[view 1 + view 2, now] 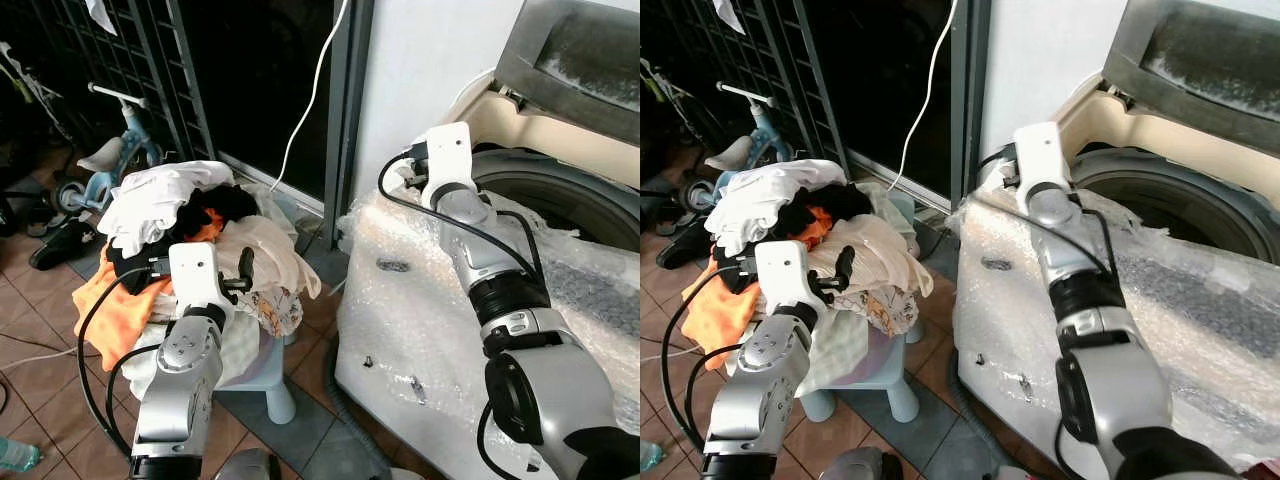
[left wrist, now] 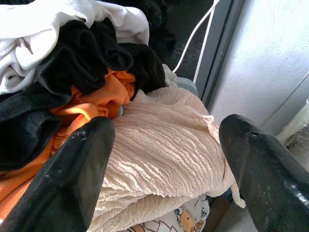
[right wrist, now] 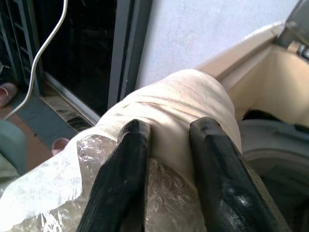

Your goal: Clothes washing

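Left wrist view is looked along the left gripper (image 2: 164, 159), whose black fingers (image 2: 72, 179) are spread wide above a cream, crinkle-textured soft garment (image 2: 159, 140). That garment is judged light, limp and easily bunched; it is expected to sag and trail when lifted, so a deep pinch into a thick fold near its middle is advised rather than a thin edge.

It is seen lying on the near side of a heap of mixed laundry (image 1: 190, 230), with orange cloth (image 2: 91, 106), black cloth (image 2: 82, 63) and white cloth (image 2: 43, 29) piled behind it. The heap is carried on a pale blue plastic stool (image 1: 265, 375) on the tiled floor, just beside the top-loading washing machine wrapped in bubble film (image 1: 430, 320), whose lid is raised and drum left open.

The right gripper (image 3: 166, 159) is held at the machine's near corner, its fingers brought close together with a narrow gap and a cream cloth pinched between them.
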Robot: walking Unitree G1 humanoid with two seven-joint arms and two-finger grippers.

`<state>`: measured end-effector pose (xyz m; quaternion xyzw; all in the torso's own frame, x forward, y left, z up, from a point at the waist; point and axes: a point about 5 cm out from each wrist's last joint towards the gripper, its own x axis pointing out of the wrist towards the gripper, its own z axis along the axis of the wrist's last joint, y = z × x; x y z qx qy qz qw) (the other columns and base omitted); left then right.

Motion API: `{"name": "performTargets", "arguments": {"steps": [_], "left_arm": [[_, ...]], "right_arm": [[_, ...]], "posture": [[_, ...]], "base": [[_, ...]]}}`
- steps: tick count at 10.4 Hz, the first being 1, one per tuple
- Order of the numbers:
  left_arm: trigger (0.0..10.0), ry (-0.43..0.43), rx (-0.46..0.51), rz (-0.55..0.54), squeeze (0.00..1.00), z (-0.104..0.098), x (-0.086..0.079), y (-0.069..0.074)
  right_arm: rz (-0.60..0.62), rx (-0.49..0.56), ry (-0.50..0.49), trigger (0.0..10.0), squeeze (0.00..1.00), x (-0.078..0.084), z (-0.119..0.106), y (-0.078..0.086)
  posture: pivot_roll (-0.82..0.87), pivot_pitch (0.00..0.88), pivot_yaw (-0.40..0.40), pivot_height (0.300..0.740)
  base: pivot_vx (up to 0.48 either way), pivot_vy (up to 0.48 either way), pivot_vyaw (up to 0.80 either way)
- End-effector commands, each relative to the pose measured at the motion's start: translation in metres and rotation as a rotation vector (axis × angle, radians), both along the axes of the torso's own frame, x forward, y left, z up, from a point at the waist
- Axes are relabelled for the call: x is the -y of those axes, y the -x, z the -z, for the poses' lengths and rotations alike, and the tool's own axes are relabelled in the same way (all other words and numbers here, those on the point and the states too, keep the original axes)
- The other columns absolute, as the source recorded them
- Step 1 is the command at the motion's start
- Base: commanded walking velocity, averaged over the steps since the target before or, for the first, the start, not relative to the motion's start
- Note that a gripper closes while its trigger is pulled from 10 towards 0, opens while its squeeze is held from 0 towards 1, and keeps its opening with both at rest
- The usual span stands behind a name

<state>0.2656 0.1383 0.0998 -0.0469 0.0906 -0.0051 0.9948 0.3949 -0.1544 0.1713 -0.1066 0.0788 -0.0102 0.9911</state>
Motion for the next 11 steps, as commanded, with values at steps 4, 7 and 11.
{"name": "performTargets", "arguments": {"steps": [4, 7, 11], "left_arm": [[10.0, 0.002, 0.003, 0.011, 0.00, -0.0026, 0.0008, -0.0010], [10.0, 0.002, 0.003, 0.011, 0.00, -0.0026, 0.0008, -0.0010], [10.0, 0.002, 0.003, 0.011, 0.00, -0.0026, 0.0008, -0.0010]], "right_arm": [[0.072, -0.081, -0.044, 0.0, 0.00, 0.0093, 0.0143, 0.0020], [0.072, -0.081, -0.044, 0.0, 0.00, 0.0093, 0.0143, 0.0020], [0.072, -0.081, -0.044, 0.0, 0.00, 0.0093, 0.0143, 0.0020]], "posture": [[-0.04, 0.000, 0.004, 0.740], [-0.04, 0.000, 0.004, 0.740], [-0.04, 0.000, 0.004, 0.740]], "base": [[0.000, 0.000, 0.00], [0.000, 0.000, 0.00], [0.000, 0.000, 0.00]]}}
